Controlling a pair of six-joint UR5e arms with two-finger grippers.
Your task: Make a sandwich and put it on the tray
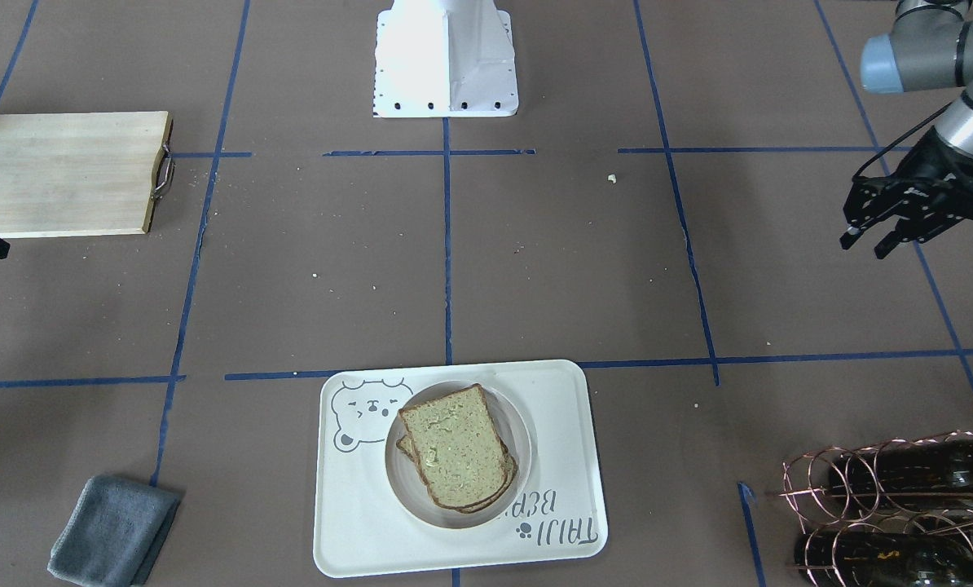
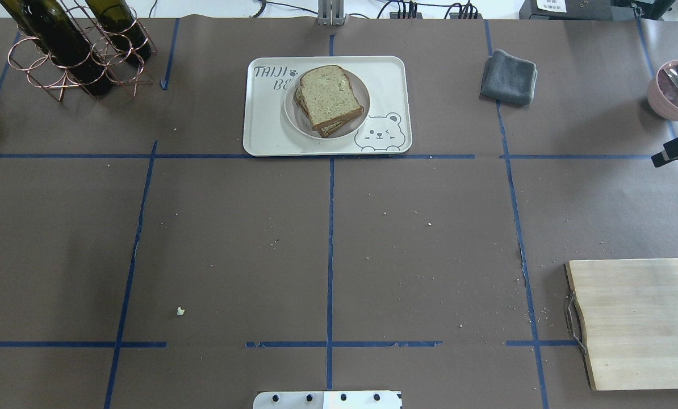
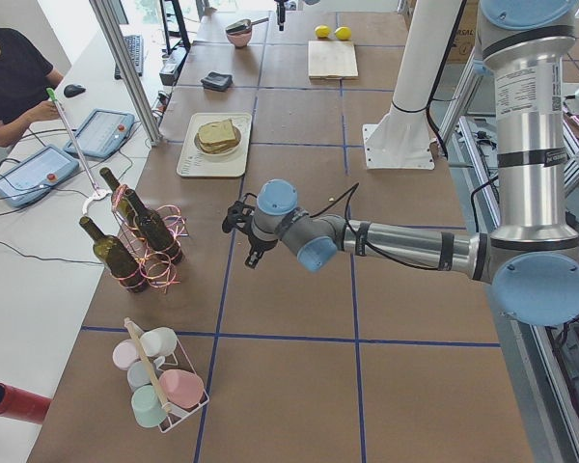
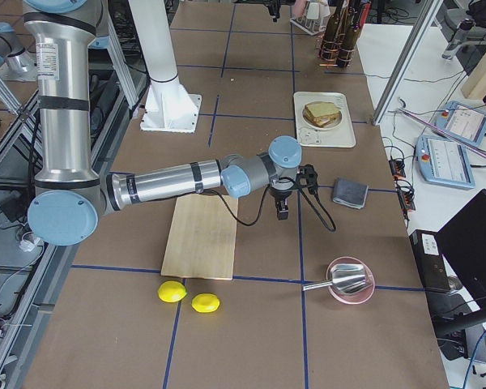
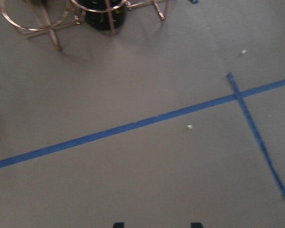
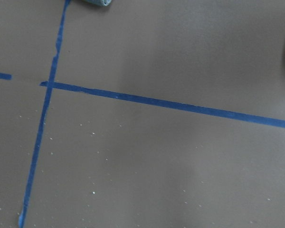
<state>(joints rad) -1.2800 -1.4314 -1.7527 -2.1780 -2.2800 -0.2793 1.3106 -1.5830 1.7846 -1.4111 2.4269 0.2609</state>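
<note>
Silver tubes, grey joints, pale-blue caps and black bands are making up the left arm (image 3: pixel 405 246). A black cable (image 1: pixel 902 139) is looping to the black left gripper (image 1: pixel 864 247). The right arm (image 4: pixel 162 185) is looking identical. The white pedestal (image 1: pixel 446 65) is showing dark screw holes along its foot.

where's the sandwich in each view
Front-facing: sandwich bottom centre.
Overhead: top centre.
Exterior left: upper left of centre.
Exterior right: upper right.
Left wrist: not in it.
Right wrist: not in it.
Shared landmark: the bear tray under it.
</note>
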